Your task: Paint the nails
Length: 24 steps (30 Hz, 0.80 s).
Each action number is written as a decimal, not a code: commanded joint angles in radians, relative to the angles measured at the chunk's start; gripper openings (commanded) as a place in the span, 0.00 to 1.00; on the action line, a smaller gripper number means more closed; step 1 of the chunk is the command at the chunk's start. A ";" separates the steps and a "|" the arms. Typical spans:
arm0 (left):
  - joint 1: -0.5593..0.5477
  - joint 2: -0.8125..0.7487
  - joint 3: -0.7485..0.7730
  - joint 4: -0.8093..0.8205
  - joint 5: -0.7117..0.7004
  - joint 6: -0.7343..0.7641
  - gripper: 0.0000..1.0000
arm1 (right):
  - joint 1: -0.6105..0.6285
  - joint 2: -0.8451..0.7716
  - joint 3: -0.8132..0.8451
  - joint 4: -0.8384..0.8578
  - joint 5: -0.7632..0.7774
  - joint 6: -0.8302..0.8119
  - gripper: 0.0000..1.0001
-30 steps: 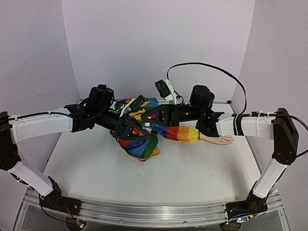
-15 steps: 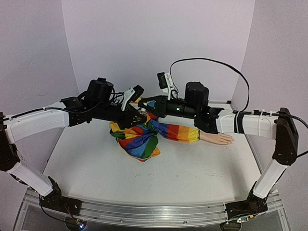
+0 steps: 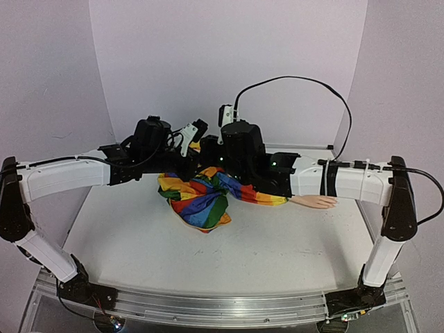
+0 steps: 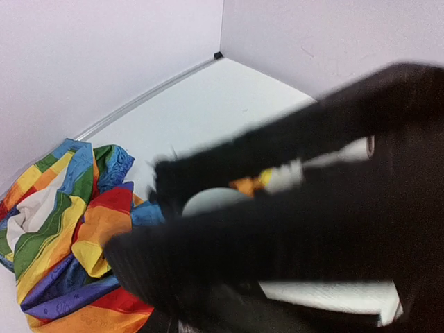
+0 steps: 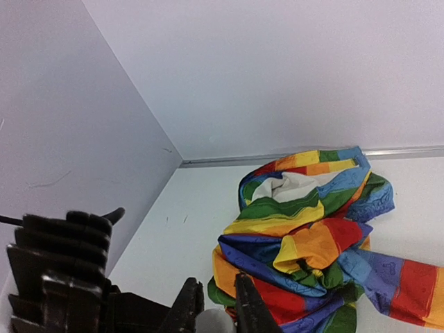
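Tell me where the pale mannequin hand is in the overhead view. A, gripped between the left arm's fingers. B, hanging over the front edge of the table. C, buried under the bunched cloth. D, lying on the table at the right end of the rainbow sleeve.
D: the mannequin hand lies flat on the table, sticking out rightward from the end of the rainbow sleeve, in plain sight and well back from the front edge.

Crumpled cloth sleeve [image 3: 201, 205], matt white table [image 3: 277, 250], smooth hand [image 3: 318, 202] (plastic, perhaps)
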 commanded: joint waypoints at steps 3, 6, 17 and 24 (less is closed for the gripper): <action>0.006 -0.129 -0.103 0.305 -0.104 -0.073 0.00 | 0.044 -0.110 -0.053 -0.136 -0.133 -0.037 0.44; 0.014 -0.188 -0.185 0.300 -0.115 -0.093 0.00 | 0.025 -0.168 -0.087 -0.139 -0.230 -0.115 0.66; 0.035 -0.323 -0.267 0.261 0.370 -0.108 0.00 | -0.181 -0.390 -0.368 0.100 -0.941 -0.192 0.90; 0.033 -0.262 -0.197 0.261 0.735 -0.153 0.00 | -0.210 -0.337 -0.346 0.287 -1.256 -0.118 0.83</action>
